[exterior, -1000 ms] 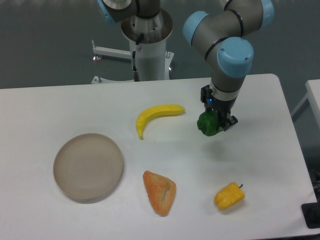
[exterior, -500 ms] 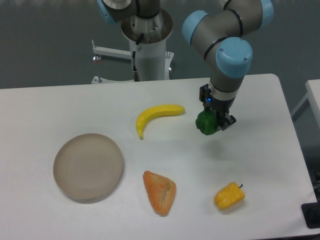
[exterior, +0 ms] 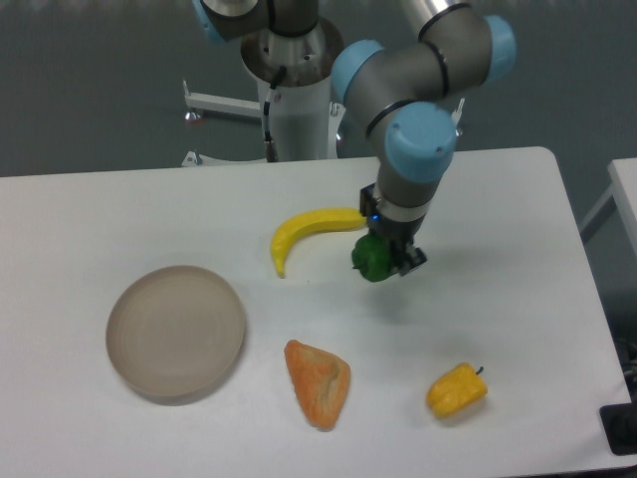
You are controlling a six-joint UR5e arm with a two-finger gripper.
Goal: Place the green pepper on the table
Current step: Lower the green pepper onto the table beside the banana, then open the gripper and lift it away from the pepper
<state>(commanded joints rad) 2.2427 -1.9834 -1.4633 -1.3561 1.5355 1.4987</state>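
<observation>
- One green pepper point(exterior: 372, 258) hangs pinched between the gripper point(exterior: 386, 254) fingers, just right of the banana point(exterior: 311, 233) tip and above the white table point(exterior: 518, 299); it is well clear of the surface.
- We see the banana as our landmark: the plate point(exterior: 175, 332) lies below and left of it, the orange wedge point(exterior: 318, 382) below it, the yellow pepper point(exterior: 457, 389) well below and to the right.
- We judge the carry nearly done, with lowering and release left.
- If we let go from height, the lumpy pepper could roll into the banana, which sits very close; a descent here could also nudge the banana's tip.
- Compared with a second ago, we find arm and pepper shifted left, from open table well right of the banana to just beside it; nothing else moved.
</observation>
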